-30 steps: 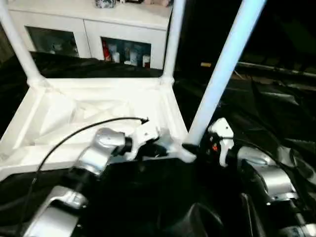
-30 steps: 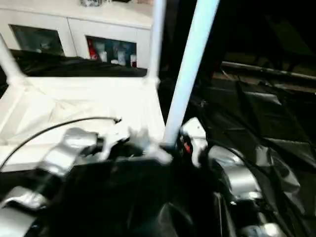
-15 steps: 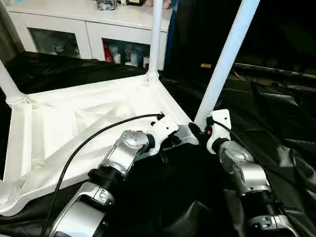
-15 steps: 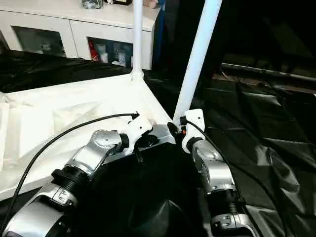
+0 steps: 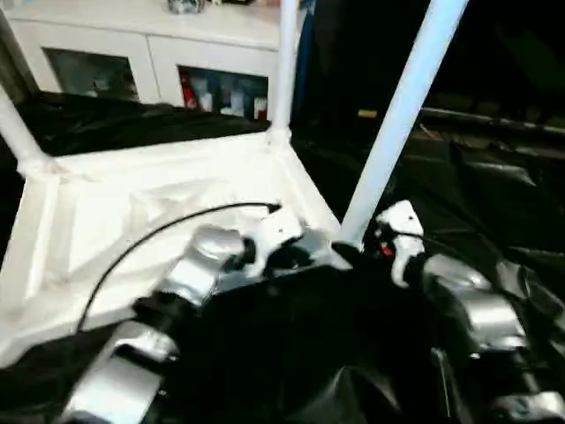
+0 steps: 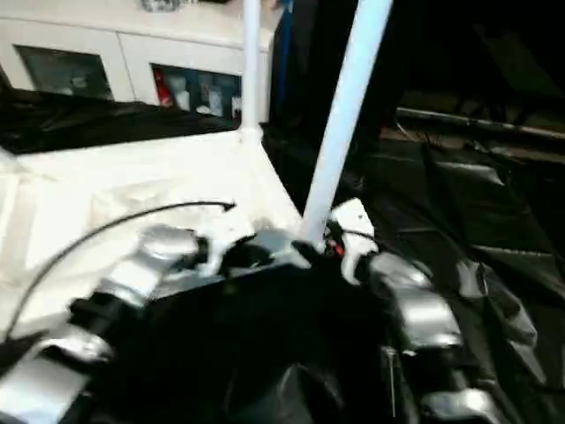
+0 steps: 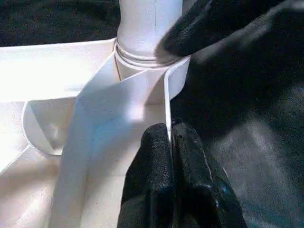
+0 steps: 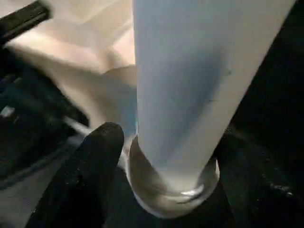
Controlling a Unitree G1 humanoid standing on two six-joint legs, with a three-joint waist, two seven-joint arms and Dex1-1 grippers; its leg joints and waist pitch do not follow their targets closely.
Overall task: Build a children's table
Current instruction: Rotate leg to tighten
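Black sheeting underlies the upturned tabletop (image 5: 159, 190), whose rim the left gripper (image 7: 170, 142) pinches to steady it, while the right gripper (image 8: 156, 156), fingers apart, flanks the near leg (image 5: 397, 115) at its socket

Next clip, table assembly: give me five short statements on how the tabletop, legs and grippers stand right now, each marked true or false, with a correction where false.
1. The tabletop lies underside up on the black sheet. True.
2. The left gripper is pinched shut on the tabletop's thin side wall. True.
3. The near-right corner socket is empty. False: a leg stands in it.
4. The right gripper is by the top end of that leg. False: it is at the leg's base, beside the socket.
5. A white cabinet with glass doors stands behind the tabletop. True.
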